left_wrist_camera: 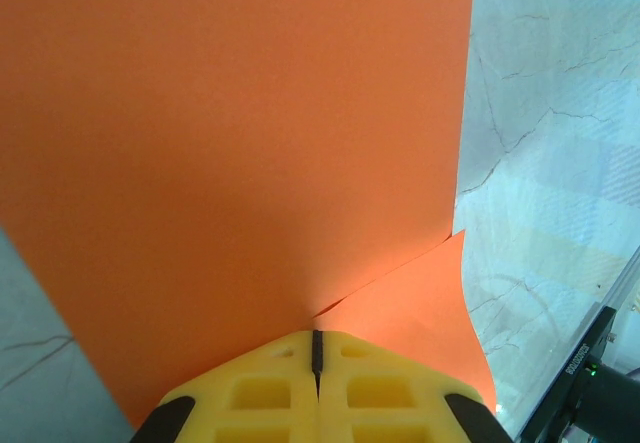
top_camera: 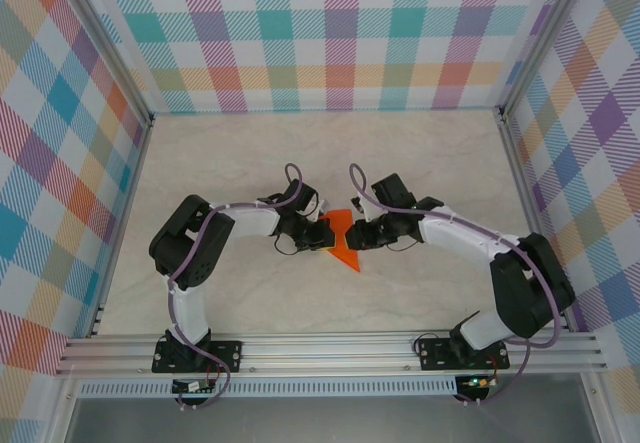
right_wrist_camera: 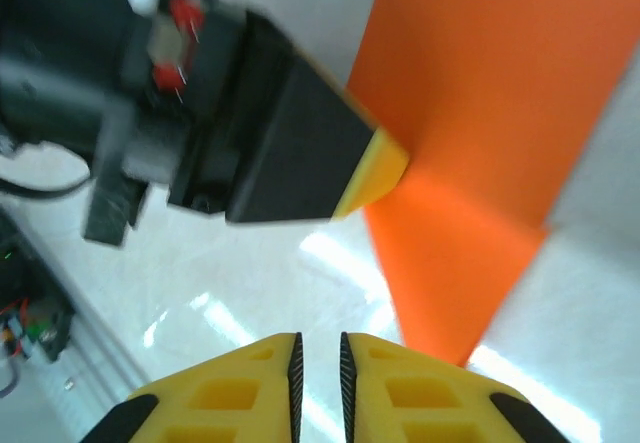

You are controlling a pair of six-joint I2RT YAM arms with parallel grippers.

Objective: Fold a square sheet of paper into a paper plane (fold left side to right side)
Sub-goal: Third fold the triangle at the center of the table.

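The left pincer (left_wrist_camera: 315, 348) is clamped on the sheet of paper (top_camera: 343, 246), yellow fingers pressed flat together at its left edge, so the left arm has the hold! The sheet sits in the middle of the counter (top_camera: 250, 163) between both arms. It's a creased, pointed shape, long axis running far to near, tip toward the bases. The right pincer (right_wrist_camera: 318, 353) hovers just beside the right edge, fingers almost touching, gripping nothing. Folding left over right looks set to swing across that axis, straight toward the right pincer. There's bare counter on every side and the walls are well apart.
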